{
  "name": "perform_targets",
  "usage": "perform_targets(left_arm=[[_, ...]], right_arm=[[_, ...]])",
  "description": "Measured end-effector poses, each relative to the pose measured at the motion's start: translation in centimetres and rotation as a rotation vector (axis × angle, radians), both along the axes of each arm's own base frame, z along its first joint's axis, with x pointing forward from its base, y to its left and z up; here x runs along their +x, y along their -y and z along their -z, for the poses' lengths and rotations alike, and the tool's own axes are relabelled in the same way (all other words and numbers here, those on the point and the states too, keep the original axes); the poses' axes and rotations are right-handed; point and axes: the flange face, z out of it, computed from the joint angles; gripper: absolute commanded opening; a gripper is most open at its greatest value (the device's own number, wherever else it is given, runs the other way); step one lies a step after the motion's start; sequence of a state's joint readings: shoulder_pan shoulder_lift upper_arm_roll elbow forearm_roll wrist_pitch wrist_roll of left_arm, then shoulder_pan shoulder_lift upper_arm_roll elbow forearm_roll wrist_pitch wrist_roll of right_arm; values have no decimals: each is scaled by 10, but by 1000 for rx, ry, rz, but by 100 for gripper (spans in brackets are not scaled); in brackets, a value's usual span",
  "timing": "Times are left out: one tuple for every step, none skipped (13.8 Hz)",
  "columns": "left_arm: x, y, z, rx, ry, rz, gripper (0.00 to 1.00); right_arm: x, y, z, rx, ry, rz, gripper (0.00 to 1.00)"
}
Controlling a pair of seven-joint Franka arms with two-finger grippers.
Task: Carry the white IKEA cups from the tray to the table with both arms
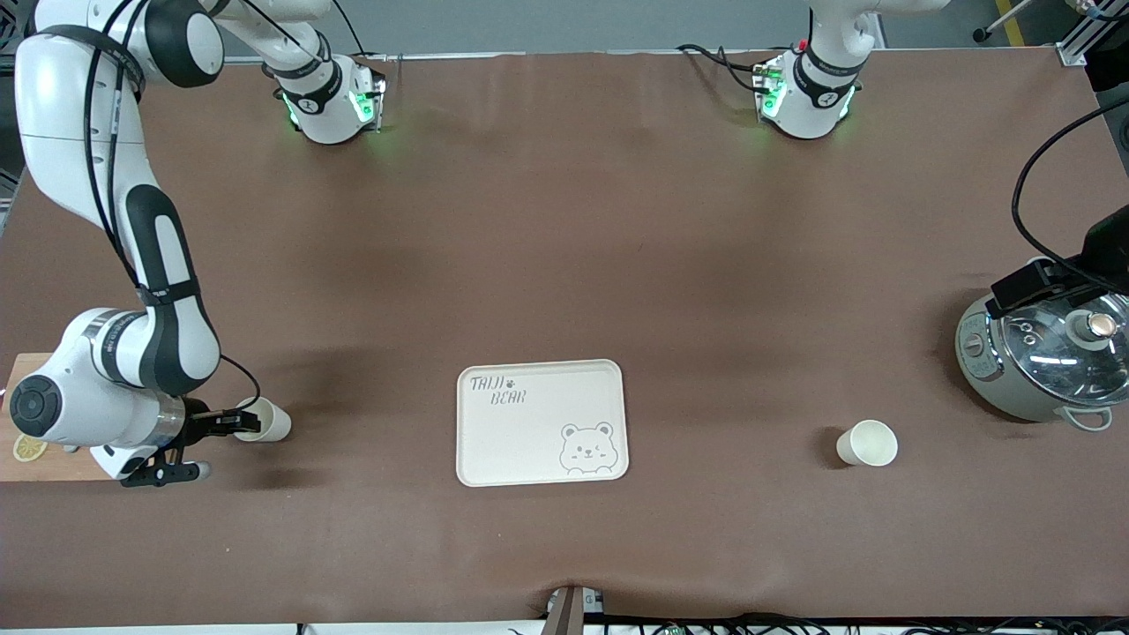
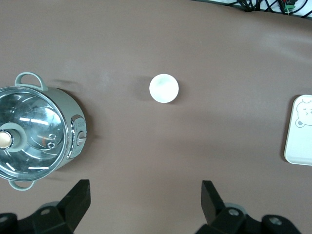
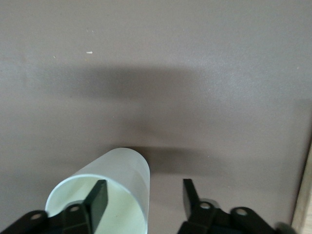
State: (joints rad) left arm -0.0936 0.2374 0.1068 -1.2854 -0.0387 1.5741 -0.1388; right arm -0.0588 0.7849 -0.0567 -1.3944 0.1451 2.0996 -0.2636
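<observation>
One white IKEA cup (image 1: 269, 421) stands on the brown table toward the right arm's end. My right gripper (image 1: 236, 424) is open at its rim. In the right wrist view one finger (image 3: 97, 197) is inside the cup (image 3: 122, 170) and the other finger stands outside, clear of the wall. The second white cup (image 1: 868, 443) stands upright toward the left arm's end, near the pot. My left gripper (image 2: 145, 189) hangs open and empty high over the table, with that cup (image 2: 164, 88) and the pot below it.
A cream bear tray (image 1: 529, 441) lies in the middle of the table, and its edge (image 2: 298, 146) shows in the left wrist view. A grey-green pot with a glass lid (image 1: 1041, 362) sits at the left arm's end. A wooden board with a lemon slice (image 1: 31, 445) lies under the right arm.
</observation>
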Motion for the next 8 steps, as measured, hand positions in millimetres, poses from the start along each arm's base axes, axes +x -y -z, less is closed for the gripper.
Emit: perform_targets(left_arm=[[0,-2,0,-10,-1,2,100],[0,-3,1,-22,-1,6,100],[0,-3,1,-32,-1,11,100],[0,-4,0,-38,-1,13,100],[0,-4,0,-43,-1,14,100],[0,-4,0,-47,-1,15,100],[0,-5,0,-48,0,16,100],[0,-4,0,-48,0,17,100]], right_arm=[[1,-1,-7,2,-4,-2,100],[1,-2,-17,6,-11,-5,100],[2,-3,-31,10,-15,-9,100],[2,-4,-49,13,-15,-13,100],[2,-4,-69,15,-10,-16,100],[1,-5,-94,18,-5,-19,100],[-4,-5,-122,23,-6,-23,100],[-11,-7,-151,28,-11,-28,100]])
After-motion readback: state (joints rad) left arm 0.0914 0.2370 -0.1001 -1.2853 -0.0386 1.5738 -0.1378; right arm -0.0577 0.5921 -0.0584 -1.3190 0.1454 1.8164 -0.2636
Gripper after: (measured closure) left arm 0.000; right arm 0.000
